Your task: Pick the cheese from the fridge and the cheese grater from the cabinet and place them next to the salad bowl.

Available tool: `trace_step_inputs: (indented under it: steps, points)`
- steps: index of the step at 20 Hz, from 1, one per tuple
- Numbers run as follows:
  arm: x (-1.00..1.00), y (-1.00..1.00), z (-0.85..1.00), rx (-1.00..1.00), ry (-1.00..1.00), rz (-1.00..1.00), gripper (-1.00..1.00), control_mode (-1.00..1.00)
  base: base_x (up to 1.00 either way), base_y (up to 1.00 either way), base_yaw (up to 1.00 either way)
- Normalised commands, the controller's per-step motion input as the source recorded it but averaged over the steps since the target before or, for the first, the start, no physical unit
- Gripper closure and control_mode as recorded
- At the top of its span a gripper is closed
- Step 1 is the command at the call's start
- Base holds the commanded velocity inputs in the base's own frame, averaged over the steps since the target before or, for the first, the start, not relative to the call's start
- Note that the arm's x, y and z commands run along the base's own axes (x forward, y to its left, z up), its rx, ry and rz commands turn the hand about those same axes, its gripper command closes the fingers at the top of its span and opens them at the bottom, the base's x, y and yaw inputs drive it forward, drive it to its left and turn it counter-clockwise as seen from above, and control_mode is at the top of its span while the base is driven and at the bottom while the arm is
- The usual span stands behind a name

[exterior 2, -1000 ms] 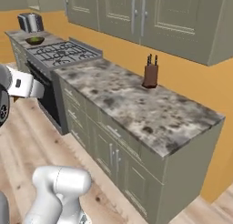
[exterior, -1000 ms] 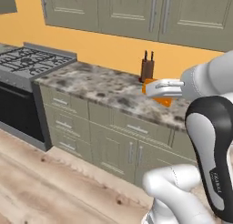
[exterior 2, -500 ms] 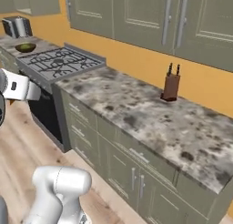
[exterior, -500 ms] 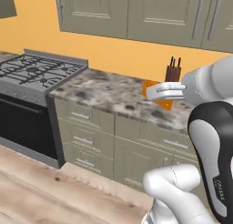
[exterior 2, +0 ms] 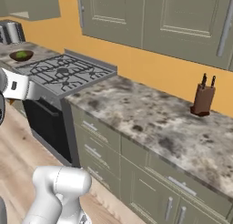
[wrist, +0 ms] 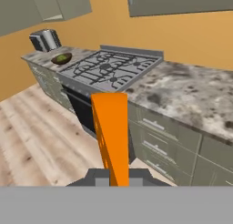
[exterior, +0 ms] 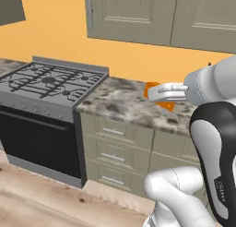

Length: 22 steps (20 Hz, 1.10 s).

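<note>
Carrying cheese clamped in claw, held in air above floor. Salad bowl at 10 o'clock in hand view, beyond stove. Next, likely: drive closer, set cheese beside bowl; grater not yet fetched.

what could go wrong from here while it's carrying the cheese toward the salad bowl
1. The orange wedge of cheese sticks out well beyond the hand, held only at its near end, so a jolt might tip it loose over the wooden floor.

2. The dark wooden salad bowl sits past the grey gas stove, beside a silver toaster; setting down early would leave the cheese on the burners.
</note>
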Motion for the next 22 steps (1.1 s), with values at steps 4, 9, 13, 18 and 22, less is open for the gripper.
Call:
trace_step_inputs:
  steps: [4,9,13,18,22]
  points:
    - [0.00,0.00,0.00,0.00,0.00,0.00,1.00,1.00,0.77,1.00,-0.16]
    - [0.00,0.00,0.00,0.00,0.00,0.00,1.00,1.00,0.70,1.00,-0.17]
    - [0.00,0.00,0.00,0.00,0.00,0.00,1.00,1.00,0.57,1.00,-0.22]
    - [0.00,0.00,0.00,0.00,0.00,0.00,1.00,1.00,0.64,1.00,-0.27]
    - [0.00,0.00,0.00,0.00,0.00,0.00,1.00,1.00,0.62,1.00,-0.30]
